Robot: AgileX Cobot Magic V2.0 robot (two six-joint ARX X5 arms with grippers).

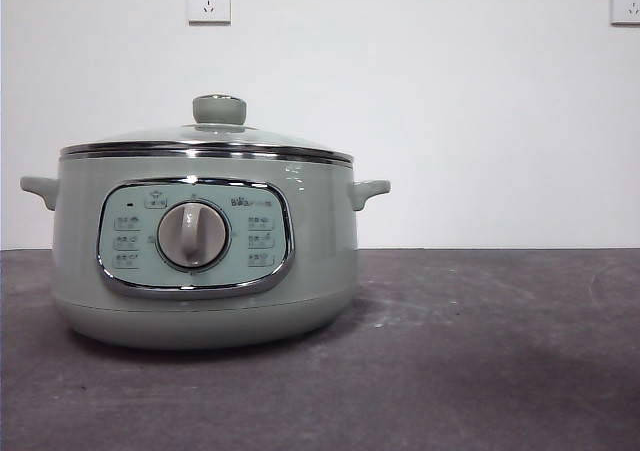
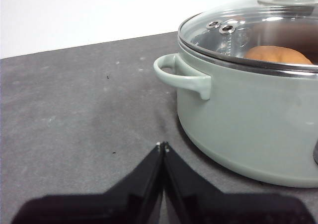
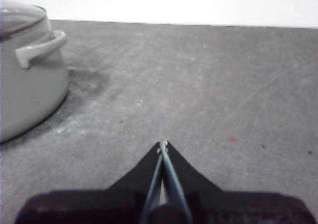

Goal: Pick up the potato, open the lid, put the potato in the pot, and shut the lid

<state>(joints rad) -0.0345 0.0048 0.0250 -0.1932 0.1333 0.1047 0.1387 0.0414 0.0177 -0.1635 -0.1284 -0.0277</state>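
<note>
The pale sage-green pot (image 1: 205,251) stands left of centre on the dark table, its control panel and dial facing the front view. The glass lid (image 1: 210,136) with its green knob (image 1: 219,109) sits closed on the pot. In the left wrist view the orange-brown potato (image 2: 278,55) lies inside the pot (image 2: 248,119), seen through the lid (image 2: 248,30). My left gripper (image 2: 162,146) is shut and empty, low over the table beside the pot's side handle (image 2: 184,75). My right gripper (image 3: 162,145) is shut and empty, off the pot's other side (image 3: 27,85).
The dark grey table (image 1: 480,351) stretches to the right of the pot. A white wall with two power sockets (image 1: 208,1) stands behind. Neither arm shows in the front view.
</note>
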